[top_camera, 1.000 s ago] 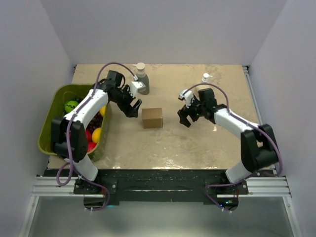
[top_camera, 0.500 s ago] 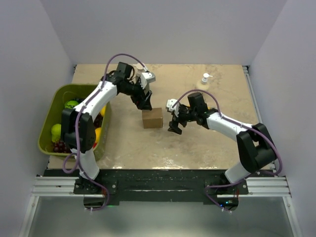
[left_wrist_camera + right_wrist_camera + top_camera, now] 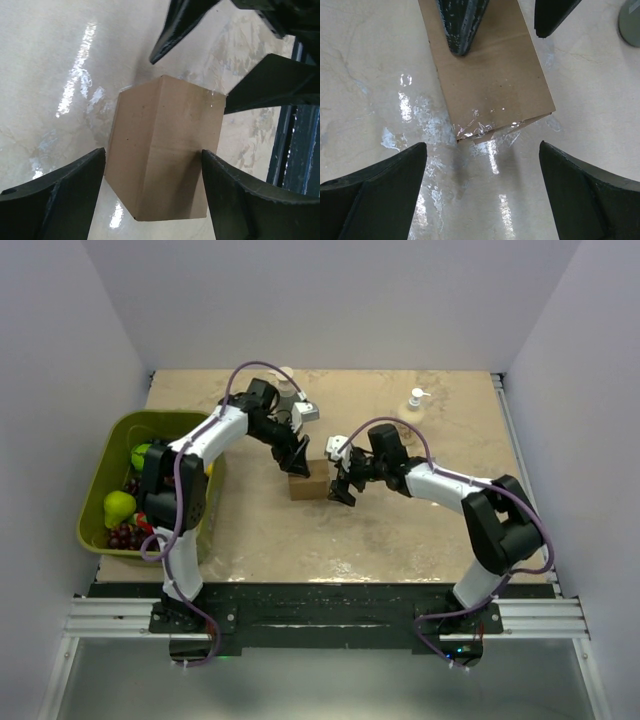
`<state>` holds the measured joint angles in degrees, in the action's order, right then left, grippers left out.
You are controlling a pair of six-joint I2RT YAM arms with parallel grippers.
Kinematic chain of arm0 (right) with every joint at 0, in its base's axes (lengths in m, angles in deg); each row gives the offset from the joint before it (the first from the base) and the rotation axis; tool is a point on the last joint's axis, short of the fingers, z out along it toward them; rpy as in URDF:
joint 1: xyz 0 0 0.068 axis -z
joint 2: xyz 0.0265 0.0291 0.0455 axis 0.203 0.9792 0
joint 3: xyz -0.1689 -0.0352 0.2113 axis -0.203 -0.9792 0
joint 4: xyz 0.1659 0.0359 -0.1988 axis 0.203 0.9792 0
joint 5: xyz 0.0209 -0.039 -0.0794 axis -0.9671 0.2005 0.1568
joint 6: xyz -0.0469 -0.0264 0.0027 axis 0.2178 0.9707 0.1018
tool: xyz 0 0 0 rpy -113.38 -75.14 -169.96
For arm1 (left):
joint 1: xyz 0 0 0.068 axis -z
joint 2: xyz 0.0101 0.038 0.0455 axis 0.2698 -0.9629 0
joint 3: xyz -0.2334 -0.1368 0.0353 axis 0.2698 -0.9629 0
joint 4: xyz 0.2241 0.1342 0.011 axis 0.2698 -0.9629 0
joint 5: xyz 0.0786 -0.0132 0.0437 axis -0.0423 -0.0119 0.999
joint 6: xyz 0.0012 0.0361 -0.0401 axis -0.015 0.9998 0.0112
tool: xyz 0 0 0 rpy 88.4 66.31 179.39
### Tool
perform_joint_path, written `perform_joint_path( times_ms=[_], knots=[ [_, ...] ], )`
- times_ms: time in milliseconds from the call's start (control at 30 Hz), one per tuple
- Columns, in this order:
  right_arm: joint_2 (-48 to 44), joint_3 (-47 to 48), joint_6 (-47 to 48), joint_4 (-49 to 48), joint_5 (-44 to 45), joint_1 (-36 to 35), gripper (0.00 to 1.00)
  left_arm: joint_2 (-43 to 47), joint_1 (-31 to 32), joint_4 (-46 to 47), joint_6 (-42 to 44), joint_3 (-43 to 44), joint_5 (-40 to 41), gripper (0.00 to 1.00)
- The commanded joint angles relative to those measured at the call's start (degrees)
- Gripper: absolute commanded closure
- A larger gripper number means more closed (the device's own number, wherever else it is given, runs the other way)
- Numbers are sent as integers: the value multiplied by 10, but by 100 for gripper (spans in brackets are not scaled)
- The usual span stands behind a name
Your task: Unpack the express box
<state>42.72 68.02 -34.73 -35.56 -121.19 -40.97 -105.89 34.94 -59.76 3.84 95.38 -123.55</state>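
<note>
left gripper (image 3: 153,152): fingers spread wide, straddling the express box (image 3: 160,150), can't tell if they touch it | right gripper (image 3: 482,146): spread wide, holding nothing, box's taped end just ahead of its tips | box: closed, flat on the table (image 3: 400,530), mid-table between both grippers | green bin (image 3: 100,455): well off left

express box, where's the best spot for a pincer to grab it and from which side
Grip the express box across its two long flat side walls, coming down from above. It lies flat and closed on the table, those walls parallel, and the left pincer, jaws open, straddles them.
</note>
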Motion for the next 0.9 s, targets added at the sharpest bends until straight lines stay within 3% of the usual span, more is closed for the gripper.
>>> perform_joint_path(
  times_ms=[0,500,867],
  knots=[
    [16,36,10,-20,0,-4,7,-20,3,-35,66,21,-31,22],
    [53,74,48,-20,99,-4,16,-67,2,-99,181,44,-20,34],
    [73,100,92,7,113,6,20,-115,1,-169,266,95,-17,45]
  ],
)
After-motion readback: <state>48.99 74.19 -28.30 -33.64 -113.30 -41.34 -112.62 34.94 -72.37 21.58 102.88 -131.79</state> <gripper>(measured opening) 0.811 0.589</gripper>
